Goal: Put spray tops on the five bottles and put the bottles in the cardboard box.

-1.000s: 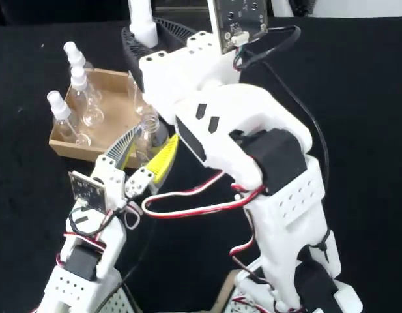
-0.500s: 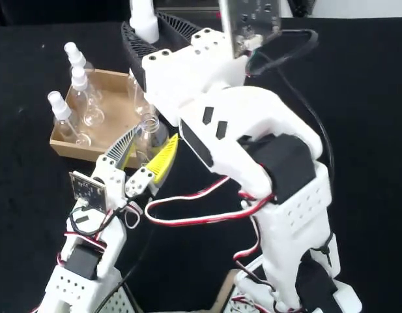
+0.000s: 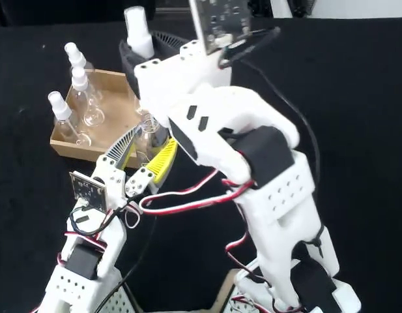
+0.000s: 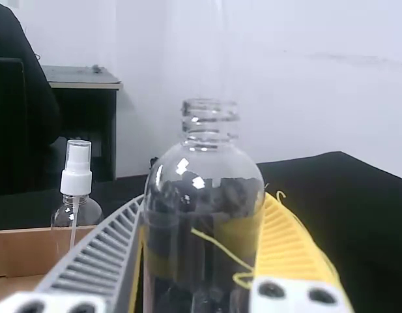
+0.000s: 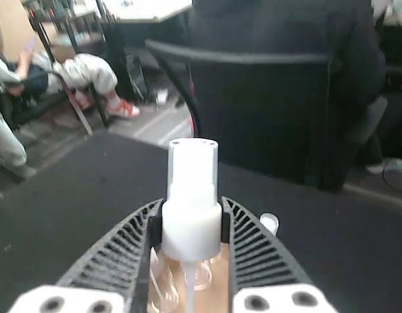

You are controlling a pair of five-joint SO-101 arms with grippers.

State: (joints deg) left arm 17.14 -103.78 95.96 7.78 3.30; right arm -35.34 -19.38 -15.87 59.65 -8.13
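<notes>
Leaning further toward the box side of the table than a moment ago, the right arm is carrying its spray top (image 3: pixel 137 26) a little that way, while the left arm is staying where it was. The right gripper (image 3: pixel 147 47) is clamping its dark ribbed fingers (image 5: pixel 126 251) against the two sides of the white collar of the spray top (image 5: pixel 191 173), nozzle pointing up and the thin dip tube hanging down between them. This top is sitting up beyond the open bottle (image 3: pixel 148 130) and apart from it, not touching its neck. The open bottle (image 4: pixel 204 208) is standing upright and uncapped, threaded neck bare, and the left gripper (image 3: pixel 150 139) is squeezing it between a grey finger (image 4: pixel 100 251) and a yellow finger (image 4: pixel 288 244), closed snugly on the clear body; whether its base is resting on the table cannot be told. It is sitting just beside the near corner of the cardboard box (image 3: pixel 70 149), outside it. Inside the box, three capped bottles (image 3: pixel 79 79) are standing upright along the far-left side, with a fourth at the right side showing behind the grey finger in the left wrist view. Everything is sitting on the black table (image 3: pixel 357 98).
</notes>
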